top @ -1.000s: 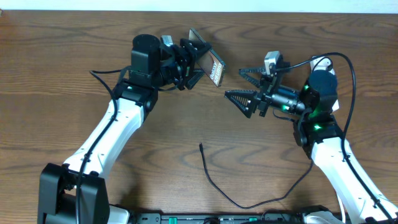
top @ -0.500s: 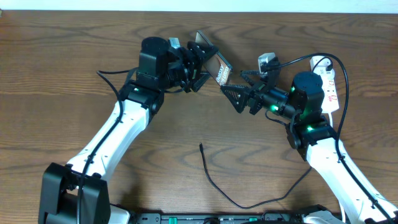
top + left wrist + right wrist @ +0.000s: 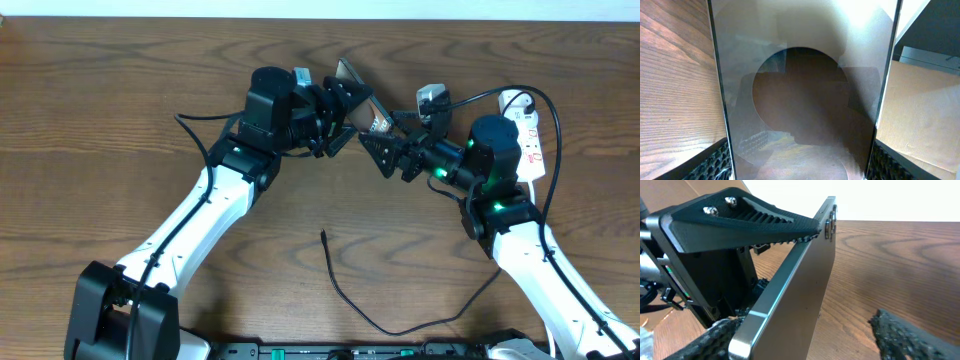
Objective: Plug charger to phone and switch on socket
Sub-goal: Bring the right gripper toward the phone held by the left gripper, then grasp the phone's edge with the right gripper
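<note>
My left gripper (image 3: 338, 108) is shut on the phone (image 3: 371, 114) and holds it tilted above the table at the back middle. In the left wrist view the glossy phone (image 3: 800, 90) fills the frame between my fingers (image 3: 800, 167). My right gripper (image 3: 386, 140) is open, with the phone's free end between its fingers. In the right wrist view the phone's metal edge (image 3: 805, 290) lies near the left finger and apart from the right finger (image 3: 810, 340). The charger (image 3: 335, 280) lies loose at the front middle, its plug tip (image 3: 323, 235) pointing away. The socket (image 3: 534, 145) lies behind my right arm.
The socket's white cord lies at the back right. A black cable loops over the right arm. The table's back edge meets a white wall. Bare wood lies at the far left and between the arms.
My left arm has carried the phone to the right. My right gripper has moved only a little, and the phone's end now sits between its open fingers.
</note>
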{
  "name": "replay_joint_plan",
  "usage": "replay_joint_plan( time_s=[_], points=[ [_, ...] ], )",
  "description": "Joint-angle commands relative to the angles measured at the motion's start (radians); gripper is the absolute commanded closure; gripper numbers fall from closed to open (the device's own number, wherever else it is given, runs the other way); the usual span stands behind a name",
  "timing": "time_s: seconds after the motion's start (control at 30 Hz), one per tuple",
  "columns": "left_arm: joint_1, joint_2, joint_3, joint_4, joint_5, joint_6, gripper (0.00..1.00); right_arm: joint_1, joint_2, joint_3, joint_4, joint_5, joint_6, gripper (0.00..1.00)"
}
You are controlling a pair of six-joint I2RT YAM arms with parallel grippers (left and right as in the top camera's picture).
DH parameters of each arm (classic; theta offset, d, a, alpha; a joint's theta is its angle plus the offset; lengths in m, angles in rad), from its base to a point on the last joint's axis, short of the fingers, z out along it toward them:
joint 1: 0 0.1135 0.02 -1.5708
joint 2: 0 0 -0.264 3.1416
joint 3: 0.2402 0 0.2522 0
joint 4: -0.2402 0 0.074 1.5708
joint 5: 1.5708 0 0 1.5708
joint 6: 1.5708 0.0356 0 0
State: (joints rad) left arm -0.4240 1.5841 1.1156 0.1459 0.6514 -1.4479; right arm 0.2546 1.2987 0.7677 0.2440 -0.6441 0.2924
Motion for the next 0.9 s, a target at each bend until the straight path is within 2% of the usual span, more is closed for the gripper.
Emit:
replay_joint_plan(
  time_s=[0.0, 0.37, 0.87],
  points=[
    [-0.002, -0.009, 0.027, 0.018, -0.010, -0.016, 0.93, 0.010, -0.001, 0.010, -0.002, 0.041, -0.005, 0.19],
    [-0.051, -0.009, 0.027, 0.018, -0.123, -0.032, 0.93, 0.061, -0.001, 0.010, 0.000, 0.123, 0.047, 0.19],
    [-0.065, -0.009, 0.027, 0.017, -0.121, -0.040, 0.92, 0.067, -0.001, 0.010, -0.001, 0.142, 0.056, 0.48]
  ],
)
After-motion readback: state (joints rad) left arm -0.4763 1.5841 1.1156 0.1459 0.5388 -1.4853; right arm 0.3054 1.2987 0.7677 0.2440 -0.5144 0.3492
